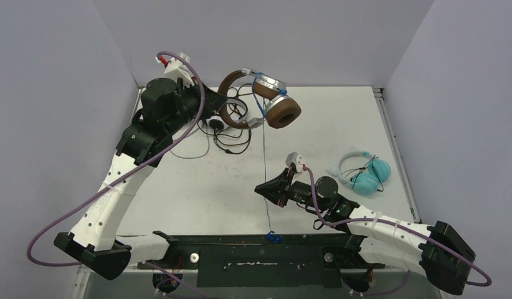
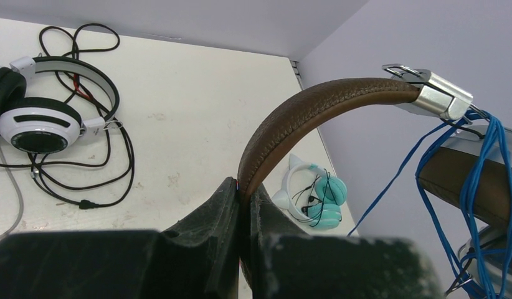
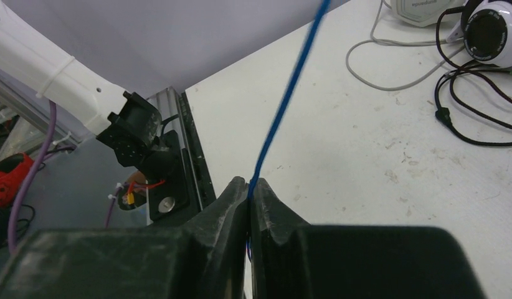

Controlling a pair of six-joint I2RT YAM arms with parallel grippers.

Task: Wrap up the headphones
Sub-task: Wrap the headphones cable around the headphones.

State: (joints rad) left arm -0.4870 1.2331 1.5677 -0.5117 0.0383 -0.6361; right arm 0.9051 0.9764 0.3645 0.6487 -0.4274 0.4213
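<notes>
- The brown leather over-ear headphones with metal hinges [image 1: 283, 114] hang in the air at the upper centre of the top view, above the far part of the table.
- The left pincer [image 2: 242, 193] is closed on the brown padded headband; in the left wrist view the band rises from between the two fingers and curves to the upper right of the frame.
- The thin blue cable [image 1: 265, 156] is looped several times around the hinge and the ear cup. From there it runs straight down the middle of the top view to a small blue end [image 1: 271, 236] at the near edge.
- The right pincer [image 3: 248, 190] is closed on this blue cable, at centre right of the top view, well below the headphones.
- The black-and-white headphones [image 2: 42, 124] lie on the white table [image 1: 197, 193] under the left arm, with their black cable [image 2: 119, 168] in loose loops beside them.
- A pale grey headset [image 3: 421, 9] and its grey cable [image 3: 378, 81] show at the upper right of the right wrist view.
- The light teal headphones with white band [image 1: 365, 174] lie at the right of the top view, apart from both pincers.
</notes>
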